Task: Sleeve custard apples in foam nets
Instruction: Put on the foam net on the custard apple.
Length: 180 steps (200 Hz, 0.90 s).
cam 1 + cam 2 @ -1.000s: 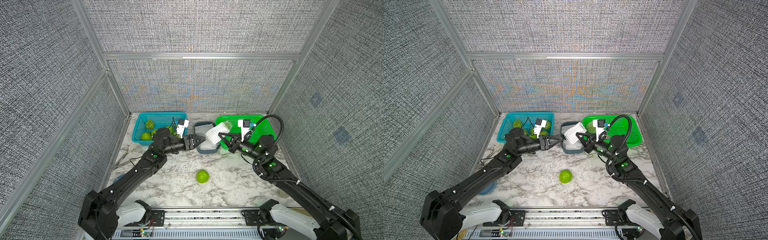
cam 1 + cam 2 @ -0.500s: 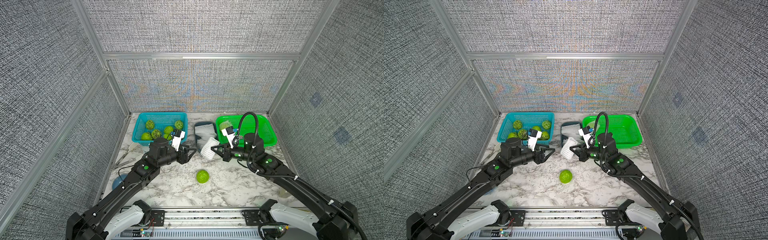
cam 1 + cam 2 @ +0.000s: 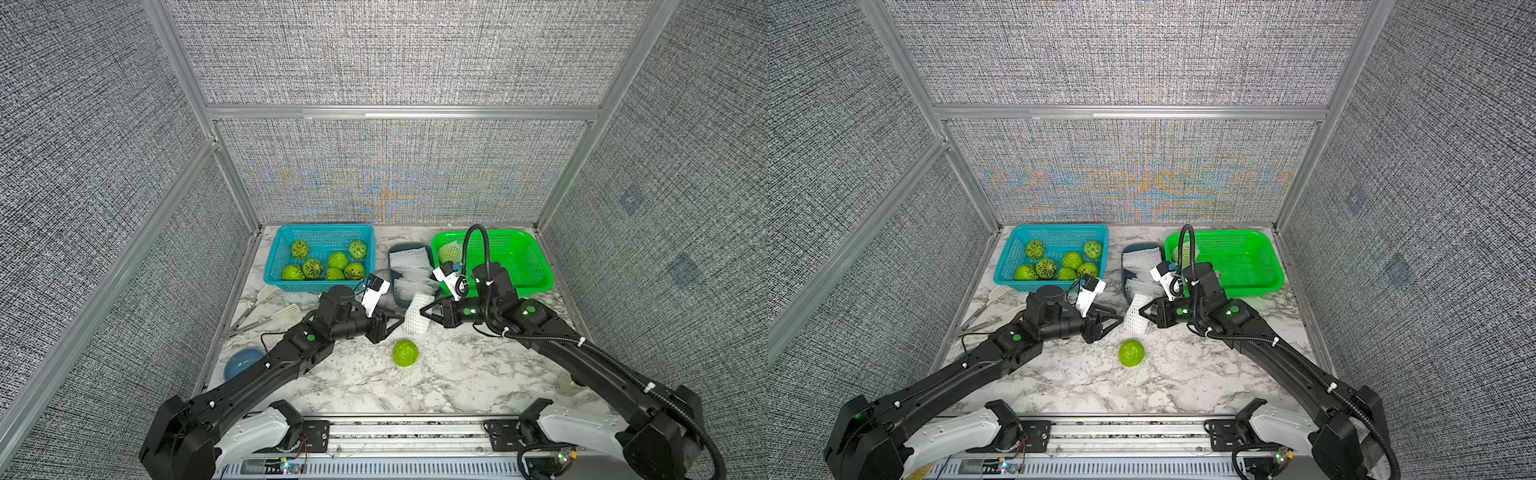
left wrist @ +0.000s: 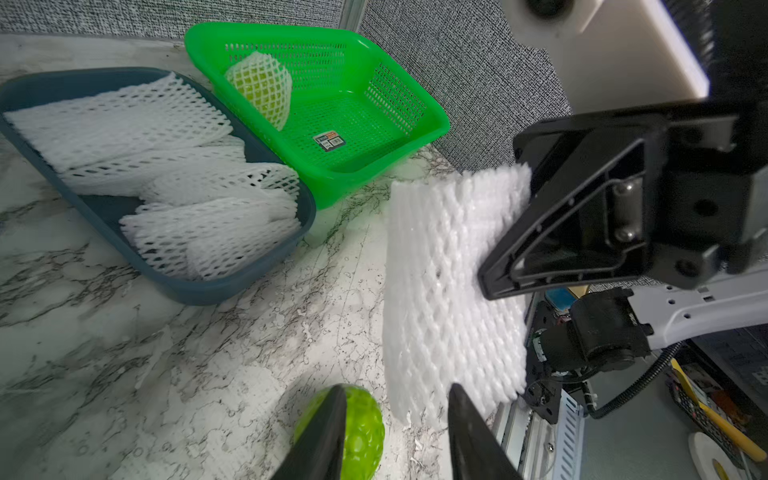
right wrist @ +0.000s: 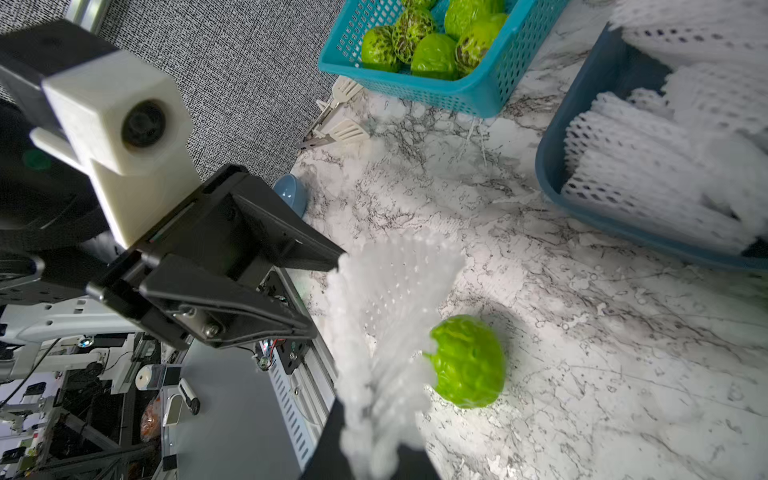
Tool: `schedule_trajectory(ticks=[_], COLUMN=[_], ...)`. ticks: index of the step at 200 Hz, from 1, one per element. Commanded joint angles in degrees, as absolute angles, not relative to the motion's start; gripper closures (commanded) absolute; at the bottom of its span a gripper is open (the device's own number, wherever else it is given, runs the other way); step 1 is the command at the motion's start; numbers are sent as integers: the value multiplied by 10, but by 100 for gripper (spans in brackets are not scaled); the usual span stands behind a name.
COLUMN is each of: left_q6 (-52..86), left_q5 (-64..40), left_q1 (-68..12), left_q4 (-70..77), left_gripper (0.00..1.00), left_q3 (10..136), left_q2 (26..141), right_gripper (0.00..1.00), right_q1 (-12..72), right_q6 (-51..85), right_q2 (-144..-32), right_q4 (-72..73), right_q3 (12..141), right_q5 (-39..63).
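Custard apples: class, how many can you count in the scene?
9. Seven custard apples in the blue basket, one bare custard apple on the table, one netted fruit in the green basket. Others may hide beneath.

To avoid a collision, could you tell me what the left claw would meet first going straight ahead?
Probably the foam net held by the right claw, just beyond the open left claw; depth is hard to judge.

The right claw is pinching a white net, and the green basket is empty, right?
Not empty. The left wrist view shows one sleeved custard apple in the green basket. The right gripper does pinch a foam net.
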<state>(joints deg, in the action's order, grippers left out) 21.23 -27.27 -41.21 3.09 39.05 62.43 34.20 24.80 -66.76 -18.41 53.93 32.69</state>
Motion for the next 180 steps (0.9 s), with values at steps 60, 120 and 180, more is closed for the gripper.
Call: schedule_trajectory(ticks=[60,120,180], left_q6=[248,245,254], left_q5=[-325,-310,-284], left_q1=[-416,-418,-419], left_q4=[105,91,71], left_gripper=[61,63,55], left_q3=[406,402,403], left_q2=[668,667,671], right_gripper=[84,81,80], right_q1=[367,380,397], right_q6=[227,230,221], right_q2=[-687,-680,-663], right_q4=[-177,-163,-162], right_q3=[538,534,515], right_q5=[307,291,269])
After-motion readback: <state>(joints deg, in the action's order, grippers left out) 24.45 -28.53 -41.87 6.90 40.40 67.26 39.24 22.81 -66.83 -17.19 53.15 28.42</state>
